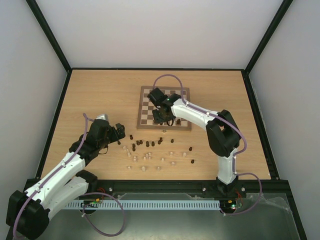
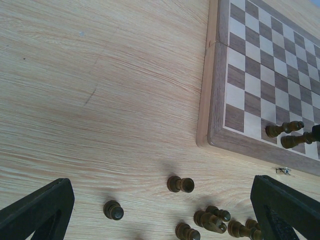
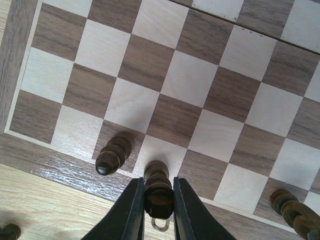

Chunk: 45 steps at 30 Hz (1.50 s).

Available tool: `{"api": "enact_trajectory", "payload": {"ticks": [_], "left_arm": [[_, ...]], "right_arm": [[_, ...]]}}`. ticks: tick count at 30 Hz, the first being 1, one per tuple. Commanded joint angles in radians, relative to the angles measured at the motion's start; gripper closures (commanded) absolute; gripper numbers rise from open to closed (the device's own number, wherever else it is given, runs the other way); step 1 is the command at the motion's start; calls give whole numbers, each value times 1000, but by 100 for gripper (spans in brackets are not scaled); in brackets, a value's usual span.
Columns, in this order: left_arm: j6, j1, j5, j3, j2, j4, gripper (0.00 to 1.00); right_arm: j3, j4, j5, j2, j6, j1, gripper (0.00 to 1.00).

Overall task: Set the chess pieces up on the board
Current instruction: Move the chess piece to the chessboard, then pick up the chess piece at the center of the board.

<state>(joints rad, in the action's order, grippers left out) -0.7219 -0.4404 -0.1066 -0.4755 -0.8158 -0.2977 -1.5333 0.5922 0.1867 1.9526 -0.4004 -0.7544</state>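
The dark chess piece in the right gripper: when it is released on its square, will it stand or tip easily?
The dark chess piece looks tall, turned and narrow, so a sideways nudge would probably tip it. Being round, it may roll if it falls. The board looks flat, so it should stand if released upright.

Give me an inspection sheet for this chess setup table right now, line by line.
Surface: light wood tabletop, bare apart from the job's things.
Job's things: board at far centre; three dark pieces along its near edge, including one dark piece standing free; loose dark and pale chess pieces scattered on the table in front of it.
Clutter: nothing seen.
Grippers: left tool open, empty, over the loose pieces; right tool shut on a dark chess piece at the board's near row.
Cables: purple cable looping along each arm.
Surroundings: plain white walls, black frame.
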Motion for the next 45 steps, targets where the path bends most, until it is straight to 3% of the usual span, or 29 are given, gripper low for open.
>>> {"api": "enact_trajectory", "payload": {"ticks": [1,7,15,19,24,32,45], "left_arm": [[10,-1,-4,13,11,14,0],[11,-1,-5,12,11,13,0],[13,-1,-2,7,6,16,1],[11,-1,-2,3,1,17,1],[8,-1,-8,-1,-3,13,1],[-1,0,-16,-1,17,-4,0],[-3,-1,-14,7,23,-1,1]], "right_arm": [[-23,43,10,43,9,-6,87],[-35,44,14,52,11,-6,83],[-22,64,-1,-48,4,-9,59],[5,71,-29,-130,1,-32,53],[43,67,-126,-164,15,-112,54],[63,52,-165,-76,6,-234,58],[50,76,-136,6,-8,-266,58]]}}
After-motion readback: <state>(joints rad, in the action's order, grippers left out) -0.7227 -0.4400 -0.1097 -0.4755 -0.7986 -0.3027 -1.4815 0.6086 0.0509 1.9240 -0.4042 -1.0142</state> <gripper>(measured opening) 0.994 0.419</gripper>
